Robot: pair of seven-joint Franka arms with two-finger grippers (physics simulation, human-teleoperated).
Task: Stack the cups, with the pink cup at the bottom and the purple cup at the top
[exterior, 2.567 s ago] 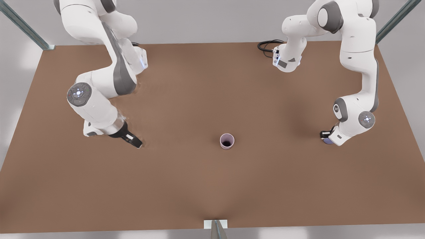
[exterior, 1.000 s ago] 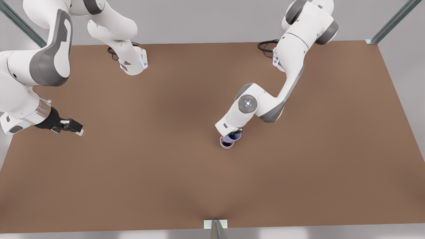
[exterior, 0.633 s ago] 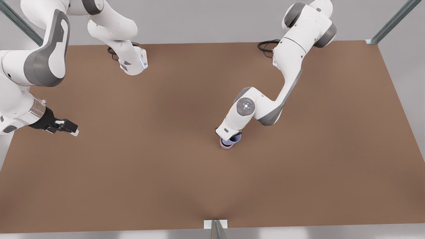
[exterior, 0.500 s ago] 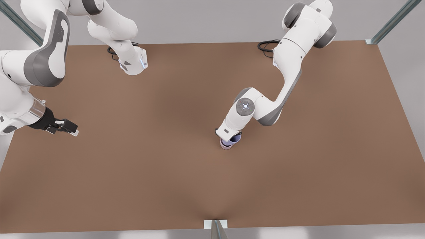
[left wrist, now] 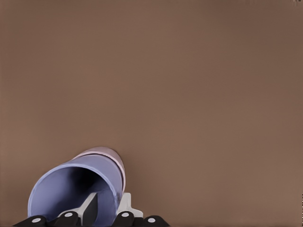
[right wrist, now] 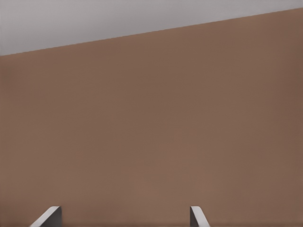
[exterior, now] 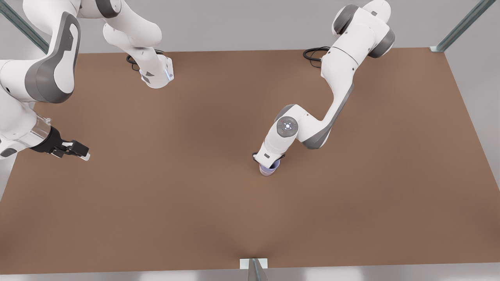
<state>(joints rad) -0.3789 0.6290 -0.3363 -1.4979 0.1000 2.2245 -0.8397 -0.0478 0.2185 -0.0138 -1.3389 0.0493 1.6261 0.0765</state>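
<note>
The purple cup (left wrist: 75,191) sits nested in the pink cup (left wrist: 112,156) near the middle of the brown table (exterior: 195,203), and the left tool (exterior: 268,160) is open around the purple cup's rim. The right tool (exterior: 78,150) waits by the front view's left table edge, fingers (right wrist: 47,216) apart.

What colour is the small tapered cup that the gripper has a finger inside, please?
Bluish lavender; the purple cup shows best in the left wrist view.
</note>
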